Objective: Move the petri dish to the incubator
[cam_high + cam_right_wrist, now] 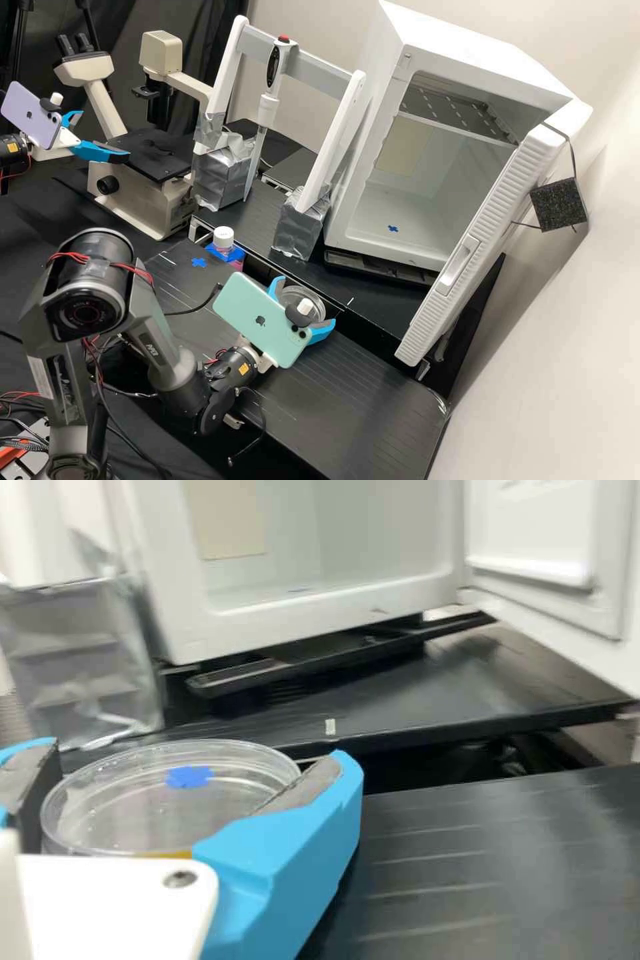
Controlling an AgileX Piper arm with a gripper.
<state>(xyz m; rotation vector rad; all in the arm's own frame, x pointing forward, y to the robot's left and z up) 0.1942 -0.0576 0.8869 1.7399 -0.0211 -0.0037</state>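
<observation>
The tool pinches the petri dish between its two blue fingers, their grey pads against opposite sides of the rim. The dish is round, shallow and clear, with faint ridged circles around its edge and bright glints on the plastic; a blue patch shows within its outline, and a strip of yellow-orange shows low at its near side. It lies roughly level in the grip, in front of the open incubator and outside it. Behind the tool, a mint-green phone sits aslant on the wrist. The dark grey arm bends high at its elbow, slopes down to the wrist and points the tool toward the incubator side of the black bench. A white-capped bottle stands near the phone, beside a blue cross on the bench. Farther out, a pipette hangs upright in its white-and-grey stand, between the microscope and the incubator, whose door stands wide; another blue cross marks its floor.
</observation>
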